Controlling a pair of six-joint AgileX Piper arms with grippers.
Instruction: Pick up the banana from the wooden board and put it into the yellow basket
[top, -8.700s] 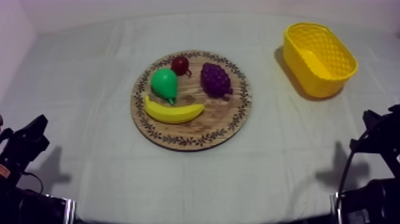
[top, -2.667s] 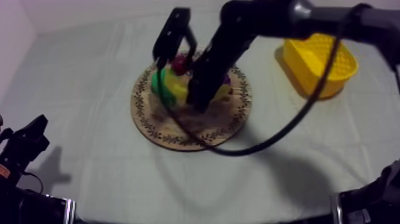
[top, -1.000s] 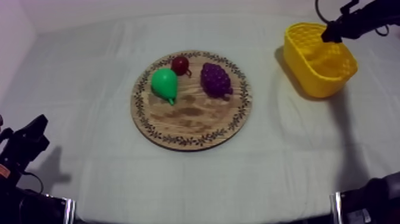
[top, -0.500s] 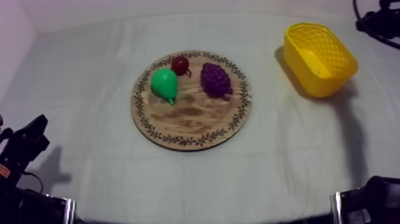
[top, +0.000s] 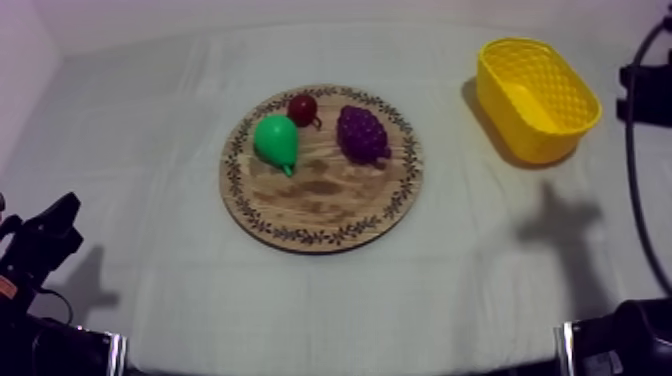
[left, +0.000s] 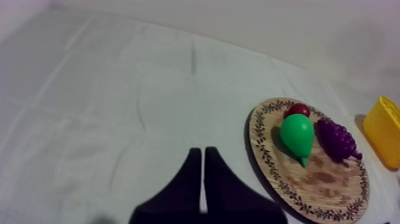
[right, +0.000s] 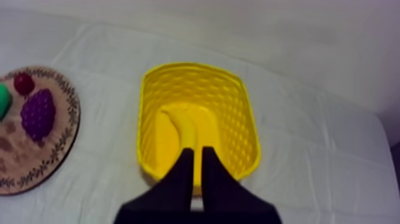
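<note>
The yellow banana (right: 186, 126) lies inside the yellow basket (right: 152, 104), just beyond my right gripper (right: 196, 154), whose fingers lie together as a narrow wedge, shut on nothing. In the top view the basket (top: 575, 125) stands at the far right, with my right arm (top: 648, 92) beside it at the table's right edge. The round wooden board (top: 330, 215) sits mid-table and carries a green pear (top: 276, 141), a small red fruit (top: 303, 108) and purple grapes (top: 362, 134). My left gripper (left: 202, 154) is shut and empty, hanging over bare cloth left of the board (left: 324, 184).
The left arm (top: 45, 245) rests at the near left corner. From the left wrist view the pear (left: 297, 134), the small red fruit (left: 298, 109) and the grapes (left: 337, 139) lie on the board's far half, with the basket (left: 384, 132) beyond.
The banana went from the board into the basket, carried by my right arm. In the last second that arm drew back from over the basket towards the table's right edge. The left arm stayed still.
</note>
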